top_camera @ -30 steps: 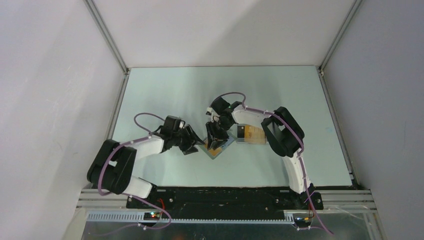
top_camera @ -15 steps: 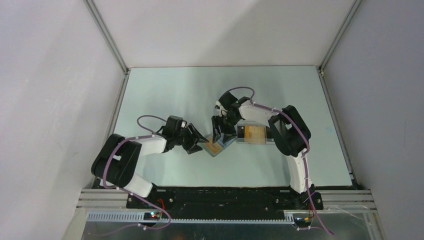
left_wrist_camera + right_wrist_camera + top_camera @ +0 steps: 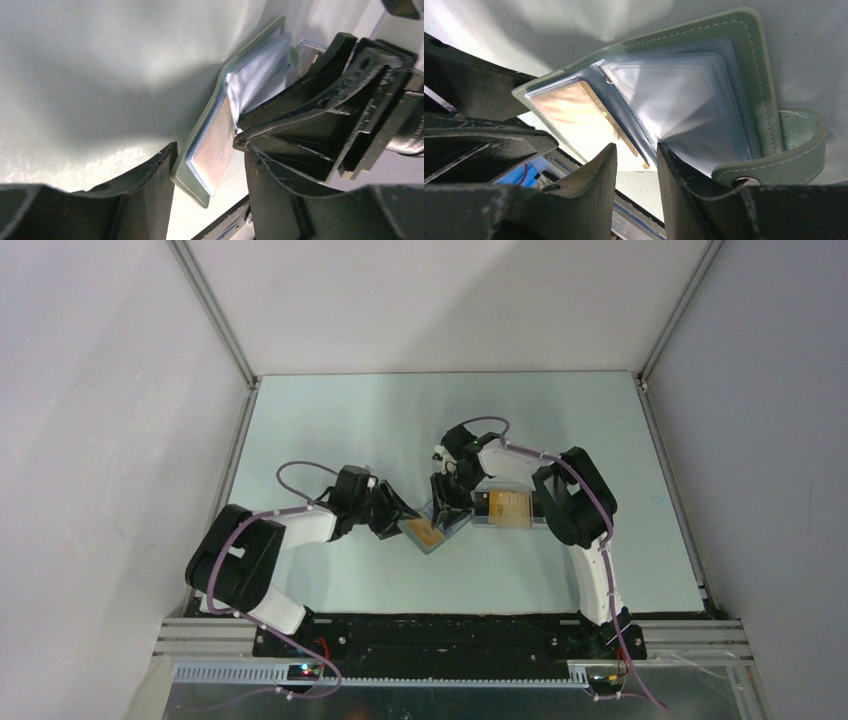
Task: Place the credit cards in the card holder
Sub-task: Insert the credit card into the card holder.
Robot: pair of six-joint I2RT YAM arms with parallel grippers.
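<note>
The card holder (image 3: 434, 531) lies open on the table, grey-green outside with clear sleeves (image 3: 684, 95) inside and its snap tab (image 3: 796, 142) at the right. One orange-gold credit card (image 3: 569, 112) sits in a sleeve (image 3: 212, 150). My left gripper (image 3: 396, 512) is open, and its fingers straddle the holder's near corner (image 3: 192, 187). My right gripper (image 3: 446, 502) stands open over the holder's other side. The card's lower corner (image 3: 644, 162) shows in the gap between its jaws, and its right finger (image 3: 674, 170) lies against the sleeves. More orange credit cards (image 3: 506, 505) lie in a clear tray.
The clear plastic tray (image 3: 482, 524) sits just right of the holder, under the right arm's wrist. The two grippers are close together, the right fingers (image 3: 310, 110) just to the right of the left ones. The frame rail (image 3: 450, 625) runs along the near edge.
The right gripper has pulled back and to the right over the holder, baring the orange card in its sleeve. The left gripper has shifted right and further back, up to the holder's corner.
</note>
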